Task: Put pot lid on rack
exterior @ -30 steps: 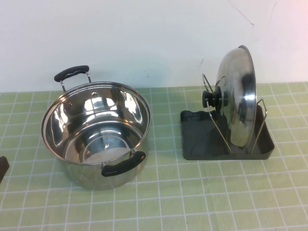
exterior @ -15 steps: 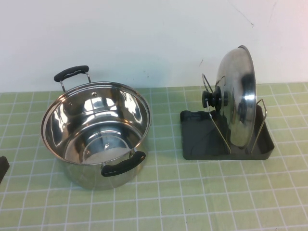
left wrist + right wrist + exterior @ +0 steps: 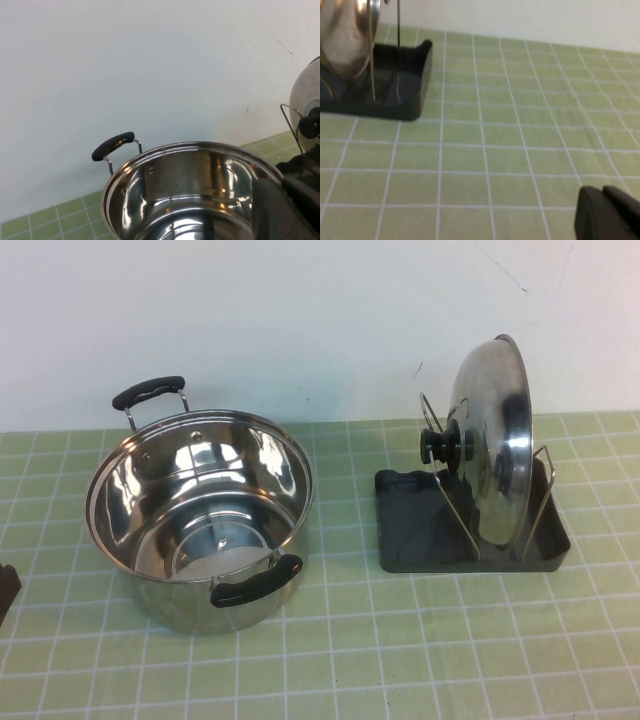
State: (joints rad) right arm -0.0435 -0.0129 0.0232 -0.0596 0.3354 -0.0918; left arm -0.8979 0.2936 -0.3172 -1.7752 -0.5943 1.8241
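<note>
From the high view we look down from the robot's side at the whole table (image 3: 330,660), facing the wall (image 3: 300,320); pot (image 3: 200,515) left, rack (image 3: 400,540) with lid (image 3: 495,455) right. Our left wrist camera sits low and close in front of the pot (image 3: 195,195), facing the wall (image 3: 150,65), sharing pot and lid (image 3: 306,100) with the high view. Our right wrist camera skims the table (image 3: 495,150) from nearby, sharing the rack (image 3: 410,95) and lid (image 3: 347,35). The left gripper (image 3: 287,207) and right gripper (image 3: 607,212) edge their own views.
</note>
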